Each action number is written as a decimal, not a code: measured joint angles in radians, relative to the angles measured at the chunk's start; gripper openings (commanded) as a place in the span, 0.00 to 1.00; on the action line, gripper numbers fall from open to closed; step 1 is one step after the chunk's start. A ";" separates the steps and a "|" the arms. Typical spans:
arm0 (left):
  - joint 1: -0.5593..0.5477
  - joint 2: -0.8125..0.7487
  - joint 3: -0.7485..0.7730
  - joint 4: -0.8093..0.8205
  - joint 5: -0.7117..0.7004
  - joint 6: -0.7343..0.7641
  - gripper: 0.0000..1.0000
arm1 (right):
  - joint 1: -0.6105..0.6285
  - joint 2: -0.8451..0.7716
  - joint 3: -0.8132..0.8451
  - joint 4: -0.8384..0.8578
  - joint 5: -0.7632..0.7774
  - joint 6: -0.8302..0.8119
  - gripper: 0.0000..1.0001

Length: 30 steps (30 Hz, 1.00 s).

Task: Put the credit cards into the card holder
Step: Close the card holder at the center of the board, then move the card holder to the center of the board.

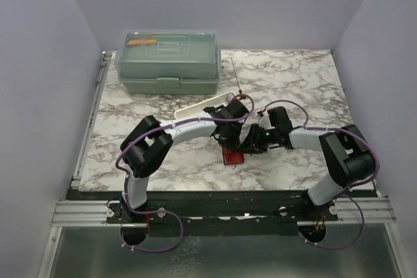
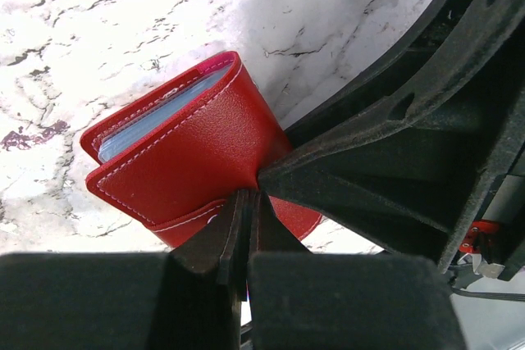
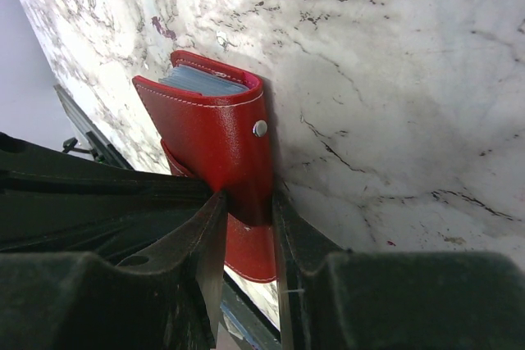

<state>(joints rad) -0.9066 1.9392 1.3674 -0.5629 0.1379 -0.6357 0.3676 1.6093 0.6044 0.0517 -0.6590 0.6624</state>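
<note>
Together, left tool [image 2: 250,200], right tool [image 3: 248,201], gripping holder [image 2: 187,152]

From the top, the red card holder [image 1: 232,157] is mostly buried under the left gripper [image 1: 229,141] and right gripper [image 1: 249,145]; just its lower part pokes out. Both wrist cams lose its middle behind the fingers [image 3: 193,243]. Pale edges [image 2: 152,123] inside it: cards or sleeves? Can't tell. The thin rod [image 1: 236,76] near the box [image 1: 168,63] is too small to identify.
</note>
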 measured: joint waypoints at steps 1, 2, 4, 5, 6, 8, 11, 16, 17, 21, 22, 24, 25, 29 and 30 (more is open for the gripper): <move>0.003 -0.005 -0.013 0.014 0.005 -0.006 0.00 | 0.000 0.000 0.000 0.000 0.000 0.000 0.28; 0.005 -0.008 -0.019 0.021 0.008 -0.009 0.00 | 0.000 0.000 0.000 0.000 0.000 0.000 0.28; 0.008 -0.021 -0.040 0.043 0.010 -0.016 0.00 | 0.000 0.000 0.000 0.000 0.000 0.000 0.29; 0.008 -0.026 -0.045 0.050 0.010 -0.017 0.00 | 0.000 0.000 0.000 0.000 0.000 -0.001 0.30; 0.008 -0.029 -0.048 0.053 0.008 -0.017 0.01 | 0.000 0.000 0.001 -0.001 0.000 -0.001 0.32; 0.007 -0.032 -0.044 0.048 0.003 -0.016 0.12 | 0.000 0.000 0.010 -0.017 0.004 -0.009 0.45; -0.001 -0.034 -0.007 -0.016 -0.026 -0.001 0.32 | 0.008 -0.007 0.042 -0.063 0.025 -0.037 0.63; -0.005 -0.112 0.065 -0.116 -0.069 0.035 0.58 | 0.019 -0.078 0.114 -0.184 0.135 -0.135 0.92; -0.005 -0.142 0.072 -0.125 -0.074 0.043 0.61 | 0.026 -0.089 0.131 -0.206 0.163 -0.154 0.98; -0.005 -0.333 0.086 -0.150 -0.118 0.073 0.76 | 0.105 -0.099 0.201 -0.272 0.263 -0.179 0.99; -0.005 -0.393 0.088 -0.155 -0.136 0.079 0.78 | 0.142 -0.092 0.219 -0.285 0.296 -0.168 1.00; -0.004 -0.504 0.089 -0.171 -0.177 0.087 0.82 | 0.223 -0.064 0.259 -0.307 0.372 -0.129 1.00; -0.004 -0.554 0.088 -0.179 -0.203 0.091 0.84 | 0.265 -0.040 0.284 -0.323 0.420 -0.101 1.00; 0.011 -0.780 0.067 -0.208 -0.303 0.094 0.86 | 0.412 0.098 0.415 -0.443 0.660 0.042 1.00; 0.016 -0.818 0.060 -0.219 -0.320 0.094 0.86 | 0.443 0.131 0.459 -0.483 0.727 0.078 0.99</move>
<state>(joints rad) -0.8909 1.1213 1.4273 -0.7815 -0.1825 -0.5419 0.8108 1.7401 1.0630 -0.4313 0.0685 0.7403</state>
